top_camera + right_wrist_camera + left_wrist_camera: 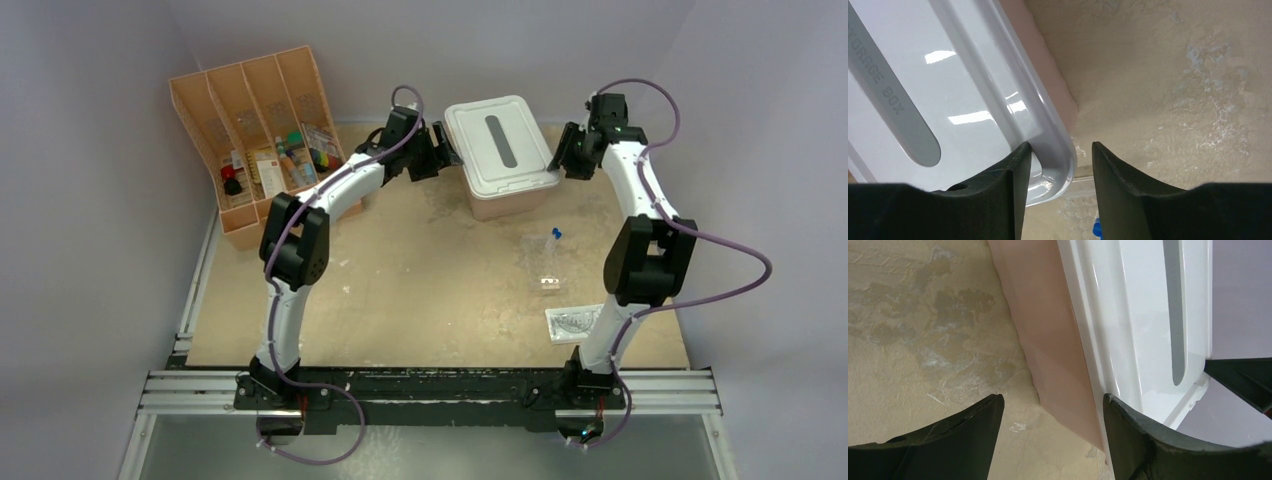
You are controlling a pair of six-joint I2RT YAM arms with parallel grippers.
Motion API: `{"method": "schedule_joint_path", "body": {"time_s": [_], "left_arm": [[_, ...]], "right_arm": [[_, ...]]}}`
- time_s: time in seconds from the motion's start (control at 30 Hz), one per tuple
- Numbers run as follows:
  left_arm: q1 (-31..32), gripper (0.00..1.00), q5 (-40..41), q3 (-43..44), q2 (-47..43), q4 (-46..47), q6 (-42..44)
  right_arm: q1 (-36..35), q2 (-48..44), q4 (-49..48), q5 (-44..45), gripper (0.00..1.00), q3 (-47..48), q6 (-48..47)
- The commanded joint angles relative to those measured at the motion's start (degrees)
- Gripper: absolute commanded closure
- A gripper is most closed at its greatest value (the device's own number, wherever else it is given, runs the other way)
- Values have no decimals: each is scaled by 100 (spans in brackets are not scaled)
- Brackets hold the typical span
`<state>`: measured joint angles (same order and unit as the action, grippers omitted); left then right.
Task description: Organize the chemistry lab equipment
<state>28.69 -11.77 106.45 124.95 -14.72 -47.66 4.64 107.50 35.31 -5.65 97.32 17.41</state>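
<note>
White lid on the pink tub sits between my two pincers. My right pincer is spread, straddling the lid's corner rim without clamping it. My left pincer is spread beside the tub's wall. The blue-tipped dropper lies on the counter, nearer my base than the right pincer.

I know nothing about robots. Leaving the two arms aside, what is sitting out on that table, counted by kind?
Orange divided tray: 1
Lidded pink tub: 1
Clear packets: 2
Total: 4
</note>
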Motion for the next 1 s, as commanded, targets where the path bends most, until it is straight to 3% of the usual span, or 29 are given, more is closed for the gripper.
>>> {"method": "schedule_joint_path", "body": {"time_s": [0.0, 0.2, 0.33, 0.5, 0.77, 0.97], "left_arm": [[14, 28, 6, 577, 17, -811, 368], [-82, 27, 399, 1000, -627, -1311, 796], [-230, 26, 803, 807, -1203, -1718, 1225], [-410, 25, 1835, -542, -2404, -1912, 1522], [-575, 23, 2749, -2703, -4359, -1883, 1728], [-575, 20, 3491, -3707, -5707, -1734, 1878]], "right_arm": [[-91, -124, 566, 536, 51, 274, 122], [-169, -949, 36, 320, 45, 407, 195], [-174, -1433, -29, 310, 42, 261, 236], [-174, -2422, -229, 506, 38, -587, 247], [-179, -3972, -77, 1156, 24, -2068, 188], [-174, -4926, -123, 1677, 1, -2794, 342]]}}
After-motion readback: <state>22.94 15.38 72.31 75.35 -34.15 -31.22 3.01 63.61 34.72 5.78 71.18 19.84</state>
